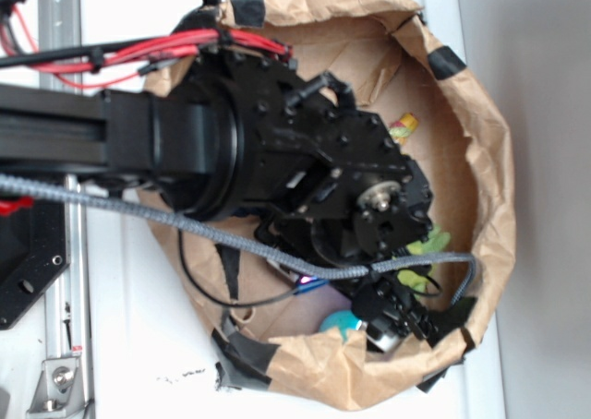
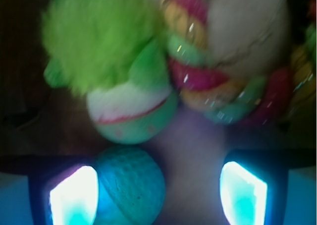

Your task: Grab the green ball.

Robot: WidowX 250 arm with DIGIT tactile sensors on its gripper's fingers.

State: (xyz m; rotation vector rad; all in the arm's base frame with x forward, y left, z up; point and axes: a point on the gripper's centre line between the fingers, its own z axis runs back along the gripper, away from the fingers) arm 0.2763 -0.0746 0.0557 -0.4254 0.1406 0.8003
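Teal and finely dimpled, the green ball [image 2: 130,184] is sitting at the bottom of the wrist view, lying against the inner face of the left glowing finger pad [image 2: 74,195] while the right pad [image 2: 242,193] is standing well apart from it. The jaws are spread wide, with bare floor showing between the ball and the right pad, so nothing is being gripped. Just above the ball, a mint-green toy with a white band and a red line [image 2: 132,111] is resting, and a fuzzy lime-green toy [image 2: 96,36] is lying over its upper left. To the right of these, a striped rope of pink, yellow and green [image 2: 198,71] is curling around a pale beige rounded object [image 2: 247,31]; the view is blurred, so finer detail cannot be told.

In the exterior view, the black arm [image 1: 277,151] is reaching down into a brown paper bag [image 1: 489,188] patched with black tape, which is standing on a white table [image 1: 148,345]. The gripper [image 1: 392,313] is hanging low near the bag's lower wall, and the green ball [image 1: 339,324] is peeking out just beside it. Red cables [image 1: 166,48] and a grey braided cable [image 1: 138,207] are running along the arm.
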